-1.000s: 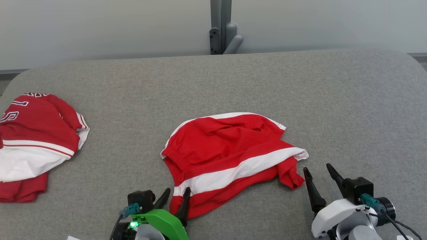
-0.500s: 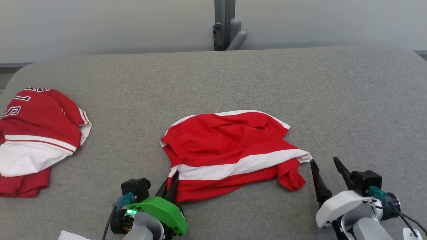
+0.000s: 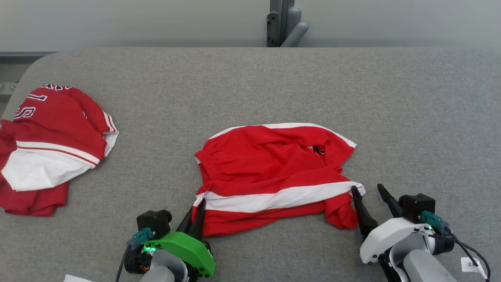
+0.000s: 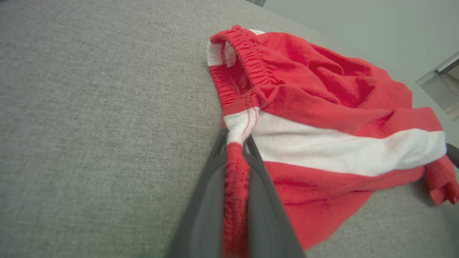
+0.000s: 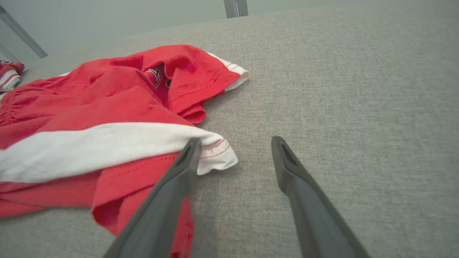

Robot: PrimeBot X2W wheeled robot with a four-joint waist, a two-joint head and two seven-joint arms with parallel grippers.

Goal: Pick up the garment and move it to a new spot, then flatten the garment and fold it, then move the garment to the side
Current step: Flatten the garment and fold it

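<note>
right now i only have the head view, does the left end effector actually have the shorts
Observer: Yes. Its wrist view shows the left end effector shut on the shorts, with the red elastic waistband pinched between both fingers.
Operator: and the right one, is it on cloth
Observer: The right end effector is open, nothing pinched. One finger sits at the white hem corner, the other over bare table.
</note>
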